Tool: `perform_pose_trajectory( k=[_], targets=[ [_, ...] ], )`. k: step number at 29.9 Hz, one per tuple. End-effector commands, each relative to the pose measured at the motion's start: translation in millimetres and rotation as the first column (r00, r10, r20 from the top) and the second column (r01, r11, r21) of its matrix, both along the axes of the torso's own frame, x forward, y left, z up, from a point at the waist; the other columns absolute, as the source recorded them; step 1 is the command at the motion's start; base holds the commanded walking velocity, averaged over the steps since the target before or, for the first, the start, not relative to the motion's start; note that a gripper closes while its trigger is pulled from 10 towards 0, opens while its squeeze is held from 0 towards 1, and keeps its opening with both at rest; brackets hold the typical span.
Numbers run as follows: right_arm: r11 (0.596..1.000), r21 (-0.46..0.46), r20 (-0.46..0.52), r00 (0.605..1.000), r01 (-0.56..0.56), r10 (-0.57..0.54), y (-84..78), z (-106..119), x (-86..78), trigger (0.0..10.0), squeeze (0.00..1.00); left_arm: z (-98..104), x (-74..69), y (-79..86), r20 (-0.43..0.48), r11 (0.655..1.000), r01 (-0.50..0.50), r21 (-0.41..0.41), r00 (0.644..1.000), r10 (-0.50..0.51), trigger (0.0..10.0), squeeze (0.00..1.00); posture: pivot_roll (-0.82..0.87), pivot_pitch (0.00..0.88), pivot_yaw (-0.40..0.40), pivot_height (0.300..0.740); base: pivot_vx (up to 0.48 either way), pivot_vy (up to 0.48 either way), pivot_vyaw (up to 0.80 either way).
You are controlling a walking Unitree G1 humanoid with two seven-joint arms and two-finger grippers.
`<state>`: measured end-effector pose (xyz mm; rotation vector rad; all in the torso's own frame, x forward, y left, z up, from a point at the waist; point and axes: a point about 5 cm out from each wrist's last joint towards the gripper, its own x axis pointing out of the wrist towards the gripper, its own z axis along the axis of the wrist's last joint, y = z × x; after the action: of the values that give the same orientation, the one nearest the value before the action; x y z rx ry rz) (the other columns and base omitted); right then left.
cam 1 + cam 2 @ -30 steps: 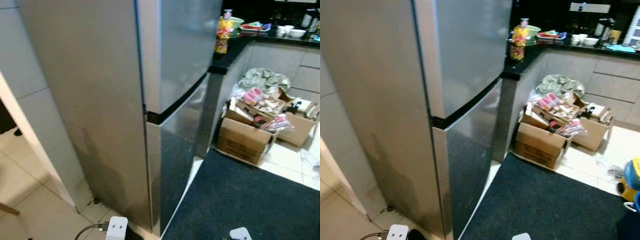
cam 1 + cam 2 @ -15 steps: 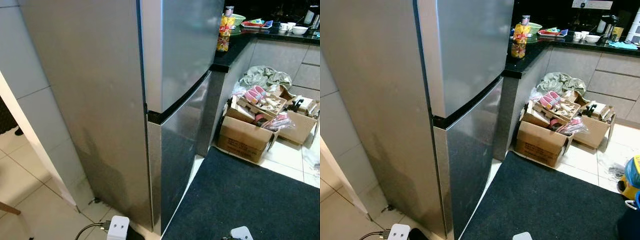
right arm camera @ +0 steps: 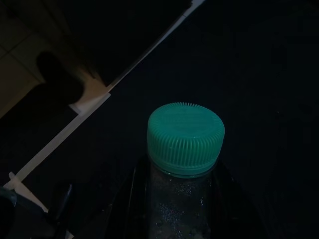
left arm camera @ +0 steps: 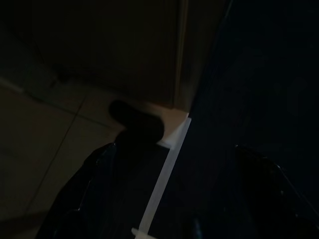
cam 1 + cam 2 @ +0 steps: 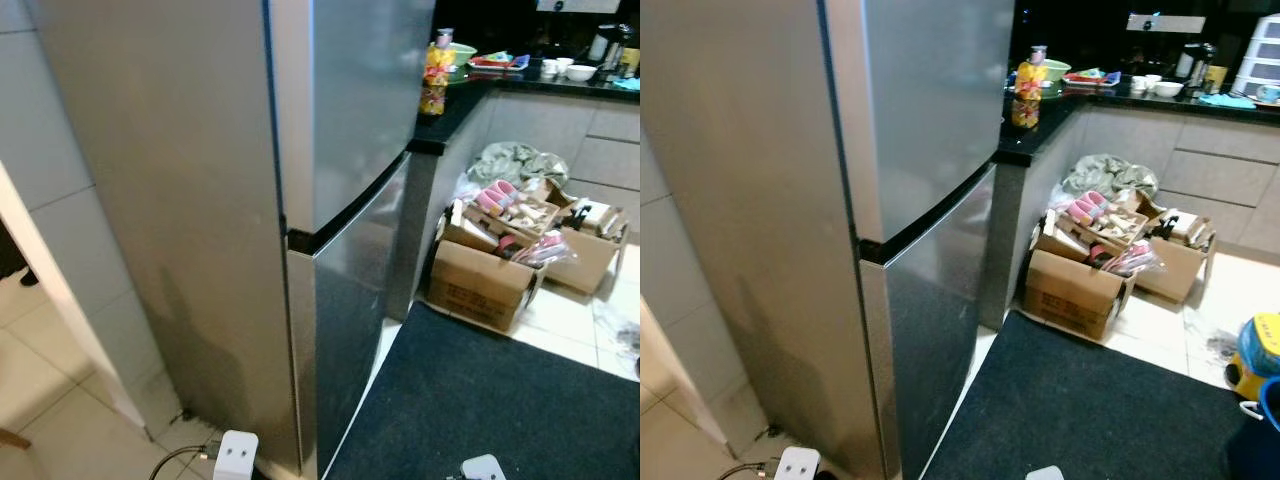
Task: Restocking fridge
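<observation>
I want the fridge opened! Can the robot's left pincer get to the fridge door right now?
Probably yes. The left pincer hangs open and empty beside the fridge door, which is shut, and nothing stands between them. The right pincer is busy holding a green-capped bottle.

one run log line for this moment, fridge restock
stage: facing fridge | doors: both closed | right gripper: holds bottle, green cap | left gripper: idle, jaws apart | floor: dark mat

Home kitchen, steel fridge [image 5: 330, 200], dark countertop [image 5: 1040, 125] with dishes, cabinets [image 5: 1220, 180], cardboard boxes [image 5: 1080, 290]
</observation>
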<state>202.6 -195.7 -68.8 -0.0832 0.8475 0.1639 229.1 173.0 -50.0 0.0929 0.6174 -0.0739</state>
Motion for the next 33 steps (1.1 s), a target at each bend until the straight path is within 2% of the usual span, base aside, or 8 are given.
perform_pose_trajectory(
  k=[1, 7, 33],
  targets=[
    [1.000, -0.008, 0.008, 1.000, -0.001, 0.001, -2.8, 0.5, -0.5, 10.0, 0.00, 0.8, 0.3, 2.6, 0.006, 1.000, -0.002, 0.002, 1.000, 0.002, 10.0, 0.00, -0.07, 0.058, -0.006, 0.740, 0.435, 0.000, 0.00],
    [1.000, -0.006, 0.009, 1.000, -0.001, 0.002, -1.6, 0.5, -0.2, 10.0, 0.00, 0.7, 0.1, 3.0, 0.005, 1.000, 0.008, 0.017, 1.000, -0.008, 10.0, 0.00, -0.07, 0.059, -0.005, 0.740, 0.404, 0.000, 0.00],
    [1.000, -0.010, 0.000, 1.000, 0.003, -0.003, -3.8, -1.3, -4.2, 10.0, 0.00, 3.4, 1.7, -0.5, 0.041, 0.999, 0.032, 0.015, 0.999, -0.033, 10.0, 0.00, -0.07, 0.061, 0.000, 0.740, 0.000, 0.000, 0.00]
  ],
)
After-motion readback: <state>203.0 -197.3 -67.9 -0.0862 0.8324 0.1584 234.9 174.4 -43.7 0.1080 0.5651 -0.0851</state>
